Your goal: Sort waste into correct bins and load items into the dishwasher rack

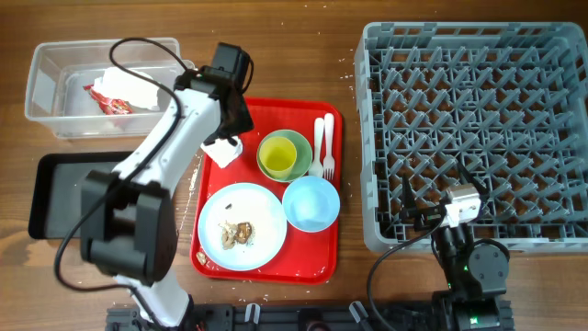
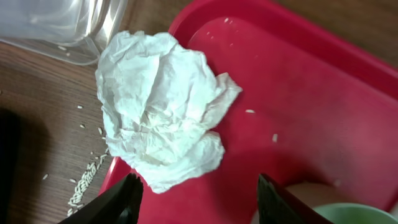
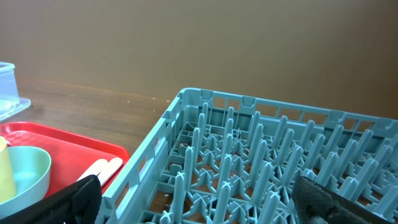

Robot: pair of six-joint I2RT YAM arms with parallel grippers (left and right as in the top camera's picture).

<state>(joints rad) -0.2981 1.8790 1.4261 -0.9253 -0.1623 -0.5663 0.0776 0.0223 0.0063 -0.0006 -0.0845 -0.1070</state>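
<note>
A crumpled white napkin (image 2: 161, 106) lies on the red tray's (image 2: 298, 99) corner. My left gripper (image 2: 199, 199) hangs open just short of it, with nothing between the fingers (image 2: 127, 199). From overhead the left gripper (image 1: 220, 138) sits over that napkin (image 1: 223, 152). The clear tub (image 1: 55, 83) holds another napkin and a red-and-white wrapper (image 1: 115, 95). The black tray (image 1: 50, 193) lies below the tub. A light blue plate (image 1: 262, 216) carries brown scraps (image 1: 239, 232). My right gripper (image 1: 439, 188) stands open over the grey rack's (image 1: 478, 129) front edge.
On the red tray (image 1: 266, 115) stand a pale green bowl (image 1: 296, 147) with a yellow cup (image 1: 278, 158) inside, a light blue bowl (image 1: 310, 202), and a white fork and spoon (image 1: 323, 147). Whitish grains (image 2: 87, 177) lie on the wood beside the tray.
</note>
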